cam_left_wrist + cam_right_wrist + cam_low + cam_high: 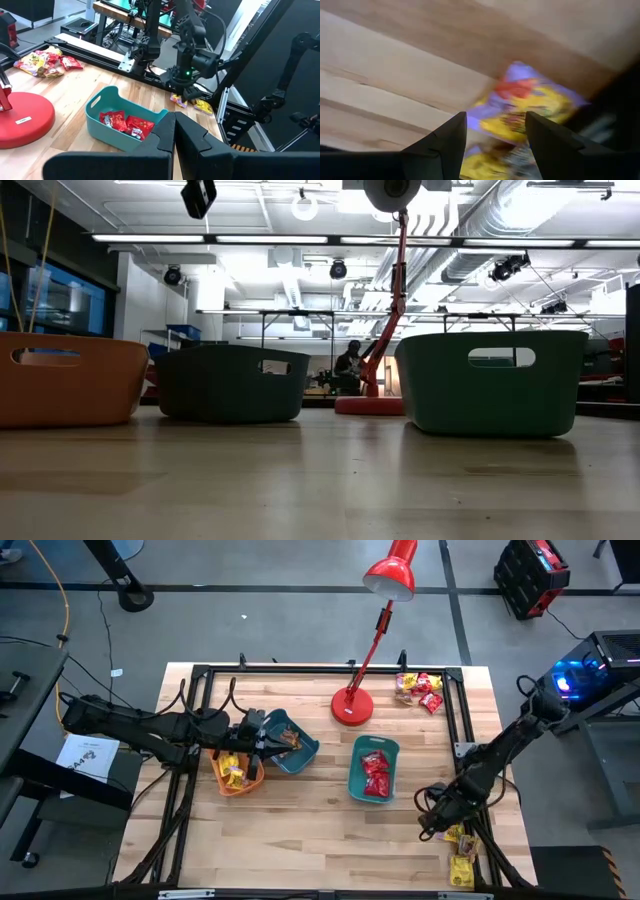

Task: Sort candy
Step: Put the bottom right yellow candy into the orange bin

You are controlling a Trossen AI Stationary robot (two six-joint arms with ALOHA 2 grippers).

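Yellow candy packets (460, 836) lie at the table's near right corner, another (462, 872) nearer the edge. My right gripper (438, 824) is open just above them; in its wrist view its fingers stand on either side of a yellow packet (530, 107). My left gripper (262, 744) is shut and empty, hovering between the orange bin (238, 776) with yellow candy and a teal bin (292, 740) with brown-orange candy. A second teal bin (374, 770) holds red packets (125, 123). A mixed candy pile (418, 690) lies at the far right. My right gripper comes down from above over the yellow packet (520, 117), which lies flat on the table between its open fingers. I cannot tell whether the fingers touch it.
The red desk lamp's base (352, 705) stands behind the bins, its arm leaning to the far side. A black frame rail (462, 730) runs along the table's right side beside my right arm. Bare wood (300, 840) lies along the near edge.
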